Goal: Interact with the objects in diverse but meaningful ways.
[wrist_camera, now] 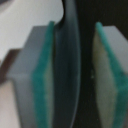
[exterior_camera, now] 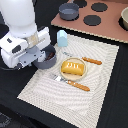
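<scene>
The glossy white arm bends down over the exterior view's left edge of the striped beige placemat [exterior_camera: 75, 67], its claw [exterior_camera: 44, 56] lowered onto a round, dark grey pot [exterior_camera: 48, 60]. In the wrist view the claw is open around that pot's wall: a thin, curved grey wall [wrist_camera: 67, 75] stands between two flat fingers faced with ribbed green rubber pads [wrist_camera: 41, 85], one pad pressed against the wall, the other just beside it.

Near the middle of the placemat a yellow, loaf-shaped bread block [exterior_camera: 73, 68] lies in a shallow pale beige dish [exterior_camera: 73, 75]. A slim orange-handled utensil [exterior_camera: 92, 61] lies just beside the dish toward the exterior view's right. An orange-handled toy knife [exterior_camera: 75, 84] lies slantwise below the dish. A small pale blue carton [exterior_camera: 62, 38] with a peaked top stands upright at the placemat's far edge.

Beyond it, a flat brown toy hob [exterior_camera: 107, 29] with black round burners carries a grey saucepan [exterior_camera: 68, 11]. Everything rests on a black surface [exterior_camera: 112, 100].
</scene>
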